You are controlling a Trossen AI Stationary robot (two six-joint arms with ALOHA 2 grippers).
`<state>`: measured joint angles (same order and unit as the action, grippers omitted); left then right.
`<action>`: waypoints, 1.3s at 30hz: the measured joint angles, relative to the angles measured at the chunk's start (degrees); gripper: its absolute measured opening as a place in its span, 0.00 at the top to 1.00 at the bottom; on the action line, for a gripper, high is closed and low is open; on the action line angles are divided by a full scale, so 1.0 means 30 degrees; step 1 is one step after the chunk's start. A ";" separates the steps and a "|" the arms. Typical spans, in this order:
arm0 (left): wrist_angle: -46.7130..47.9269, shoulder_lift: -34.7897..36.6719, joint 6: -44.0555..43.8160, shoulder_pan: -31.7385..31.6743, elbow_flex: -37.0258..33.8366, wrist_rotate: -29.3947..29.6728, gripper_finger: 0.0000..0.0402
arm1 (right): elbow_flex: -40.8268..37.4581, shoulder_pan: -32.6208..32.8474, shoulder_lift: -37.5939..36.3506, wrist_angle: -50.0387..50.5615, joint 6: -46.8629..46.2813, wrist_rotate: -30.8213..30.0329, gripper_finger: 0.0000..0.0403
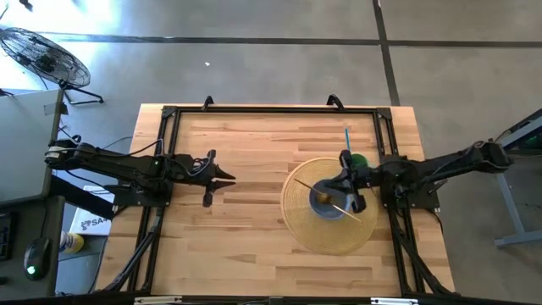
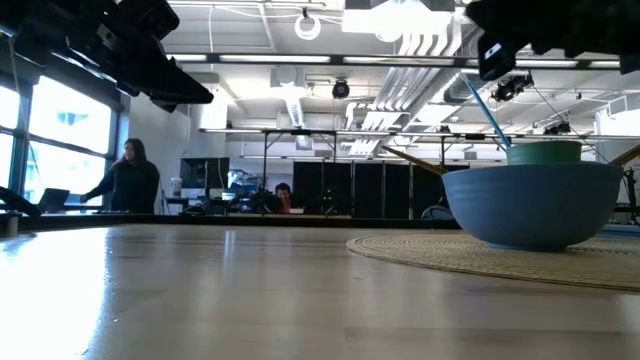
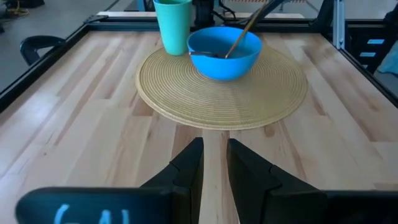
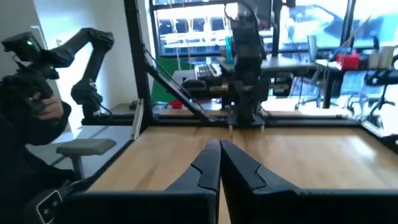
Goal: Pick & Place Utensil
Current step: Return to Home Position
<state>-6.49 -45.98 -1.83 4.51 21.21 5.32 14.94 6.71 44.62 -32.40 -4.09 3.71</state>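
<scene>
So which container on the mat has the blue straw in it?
The green cup: the blue straw sticks out of it. The blue bowl beside it holds gold utensils instead.

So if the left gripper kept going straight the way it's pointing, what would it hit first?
Probably the woven mat, then the blue bowl on it. The left gripper hangs above the table pointing at both; its height is unclear, so it might clear the mat and reach the bowl first.
</scene>
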 joint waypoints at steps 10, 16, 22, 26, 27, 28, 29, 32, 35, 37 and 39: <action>-0.1742 0.0000 -0.0179 0.0000 -0.0296 -0.0098 0.84 | 0.0000 -0.0262 -0.5115 0.3957 0.0880 0.1309 0.99; -0.3452 0.0007 -0.0116 -0.0007 -0.1436 0.0537 0.84 | 0.0000 -0.1534 -0.7130 0.5327 0.0941 0.1750 1.00; -0.3375 0.0007 0.0007 -0.0015 -0.1486 0.1143 0.84 | -0.0534 -0.2471 -0.9540 0.6787 0.1028 0.1694 1.00; -0.3313 0.0000 0.0007 -0.0015 -0.1486 0.1117 0.84 | -0.1268 -0.2895 -1.1783 0.7807 0.0958 0.1792 1.00; -0.3306 0.0000 0.0007 -0.0015 -0.1486 0.1117 0.84 | -0.1457 -0.2925 -1.2394 0.7881 0.0949 0.1787 1.00; -0.3306 0.0000 0.0007 -0.0015 -0.1489 0.1117 0.84 | -0.1674 -0.2924 -1.3012 0.7870 0.0899 0.1733 1.00; -0.3313 0.0000 0.0007 -0.0015 -0.1494 0.1117 0.84 | -0.1874 -0.2911 -1.3582 0.7880 0.0877 0.1717 1.00; -0.3350 0.0000 0.0278 -0.0015 -0.1491 0.1232 0.84 | -0.2523 -0.2911 -1.4840 0.8319 0.0829 0.1781 1.00; -0.3328 0.0000 0.0484 -0.0015 -0.1494 0.1544 0.85 | -0.3249 -0.2911 -1.4635 0.8200 0.0715 0.1602 1.00; -0.3184 -0.0001 0.0545 -0.0021 -0.1494 0.1557 0.87 | -0.3923 -0.2911 -1.4665 0.7761 0.0227 0.1233 1.00; -0.3162 -0.0004 0.0679 -0.0022 -0.1508 0.1678 0.90 | -0.4730 -0.2911 -1.4668 0.7099 -0.0106 0.1084 1.00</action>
<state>-15.97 -45.99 0.21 4.45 16.69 10.35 0.75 -2.02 0.61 -11.11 -4.41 6.97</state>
